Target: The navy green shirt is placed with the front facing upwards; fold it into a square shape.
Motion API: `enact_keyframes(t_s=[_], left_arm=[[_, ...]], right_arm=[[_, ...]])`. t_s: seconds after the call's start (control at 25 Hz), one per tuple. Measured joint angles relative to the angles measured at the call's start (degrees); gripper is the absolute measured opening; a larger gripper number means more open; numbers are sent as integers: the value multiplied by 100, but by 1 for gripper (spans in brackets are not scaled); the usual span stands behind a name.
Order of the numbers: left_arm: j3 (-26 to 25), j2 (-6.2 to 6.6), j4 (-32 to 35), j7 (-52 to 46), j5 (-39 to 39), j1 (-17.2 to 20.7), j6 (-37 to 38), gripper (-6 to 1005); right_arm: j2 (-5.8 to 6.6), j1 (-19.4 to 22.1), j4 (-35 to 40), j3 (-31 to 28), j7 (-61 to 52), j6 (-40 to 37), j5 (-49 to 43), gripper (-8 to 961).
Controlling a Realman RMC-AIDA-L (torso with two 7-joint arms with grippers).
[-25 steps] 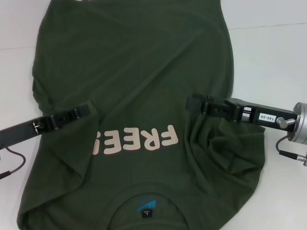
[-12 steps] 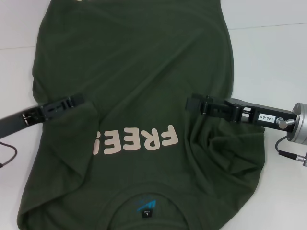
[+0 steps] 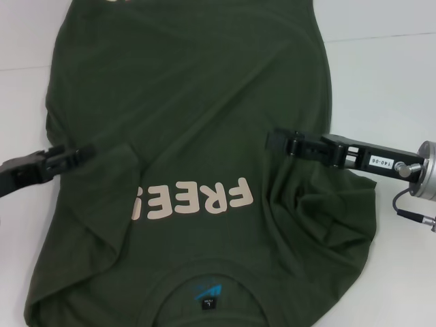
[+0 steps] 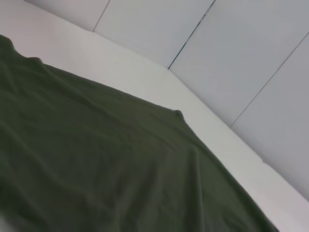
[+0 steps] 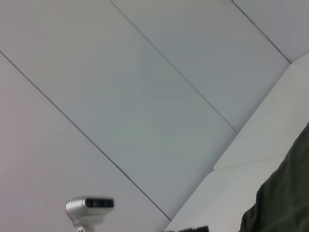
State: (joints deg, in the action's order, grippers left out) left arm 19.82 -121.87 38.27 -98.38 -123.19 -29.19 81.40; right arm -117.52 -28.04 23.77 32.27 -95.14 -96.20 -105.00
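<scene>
The navy green shirt (image 3: 197,136) is lying face up across the white counter (image 3: 388,75), collar nearest the robot. Pale lettering (image 3: 194,199) is reading "FREE", upside down; the blue-and-black neck label (image 3: 208,296) is showing an "L". The left end effector (image 3: 71,155) is hovering at the shirt's left edge, the right end effector (image 3: 276,141), tagged "140-06", over the folded-in right sleeve; I cannot tell either's opening.

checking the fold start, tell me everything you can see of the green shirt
The navy green shirt is dark olive, soft cotton by its look, lying front up on the white table. Pale "FREE" lettering and a blue-and-black neck label show near the collar. Both sleeves are folded inward and rumpled. The left pincer sits at its left edge, the right pincer over the right sleeve fold.
</scene>
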Motion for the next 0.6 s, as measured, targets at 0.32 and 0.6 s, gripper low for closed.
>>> enact_keyframes(t_s=[0.32, 0.6], left_arm=[[53, 79, 266, -19, -125, 396, 718, 901], [137, 21, 237, -44, -530, 445, 1149, 900]], right_arm=[[4, 24, 4, -41, -3, 18, 7, 912], [20, 27, -4, -45, -5, -7, 7, 912]])
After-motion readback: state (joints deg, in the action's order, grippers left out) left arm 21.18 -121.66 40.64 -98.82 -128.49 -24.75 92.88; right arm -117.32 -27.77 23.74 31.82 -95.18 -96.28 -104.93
